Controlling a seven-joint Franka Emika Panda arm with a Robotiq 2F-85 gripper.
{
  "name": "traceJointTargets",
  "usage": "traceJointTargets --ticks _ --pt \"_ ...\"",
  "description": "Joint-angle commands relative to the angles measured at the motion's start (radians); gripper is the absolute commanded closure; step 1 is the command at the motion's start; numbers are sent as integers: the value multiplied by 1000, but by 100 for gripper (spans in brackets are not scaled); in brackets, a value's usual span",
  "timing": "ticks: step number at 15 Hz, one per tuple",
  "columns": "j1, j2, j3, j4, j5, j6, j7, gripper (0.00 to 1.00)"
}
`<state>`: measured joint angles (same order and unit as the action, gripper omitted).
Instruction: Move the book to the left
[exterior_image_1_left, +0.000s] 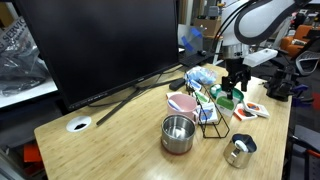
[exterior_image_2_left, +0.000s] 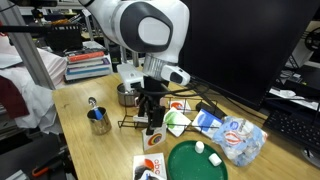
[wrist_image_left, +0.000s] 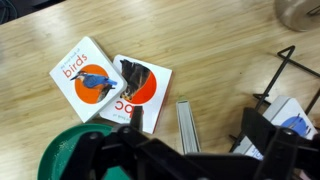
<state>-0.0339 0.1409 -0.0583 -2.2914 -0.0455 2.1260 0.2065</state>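
The book (wrist_image_left: 187, 127) shows edge-on in the wrist view as a thin white slab with a green top edge, standing upright on the wooden table. My gripper (wrist_image_left: 198, 128) is open, with one dark finger on each side of the book and a clear gap to both. In both exterior views the gripper (exterior_image_1_left: 235, 84) (exterior_image_2_left: 151, 112) hangs low over the table beside the wire rack, and the book shows below the fingers.
Two small picture books (wrist_image_left: 92, 78) (wrist_image_left: 140, 88) lie flat nearby. A round green bowl (exterior_image_2_left: 195, 163) sits close by, and a black wire rack (wrist_image_left: 285, 75) stands on the other side. A steel cup (exterior_image_1_left: 178, 133), a mug (exterior_image_2_left: 98, 121), a steel bowl (exterior_image_1_left: 182, 102) and a large monitor (exterior_image_1_left: 100, 45) are also on the table.
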Motion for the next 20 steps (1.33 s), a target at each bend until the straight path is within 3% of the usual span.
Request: traceJointTargets --ticks 1,15,17,20 --pt "-5 41 1 40 5 -2 -61 0" --pt "-12 157 0 129 23 -22 -125 4" --pt "-13 162 1 131 27 -19 -129 29" --pt "-16 168 1 138 33 -22 -135 51"
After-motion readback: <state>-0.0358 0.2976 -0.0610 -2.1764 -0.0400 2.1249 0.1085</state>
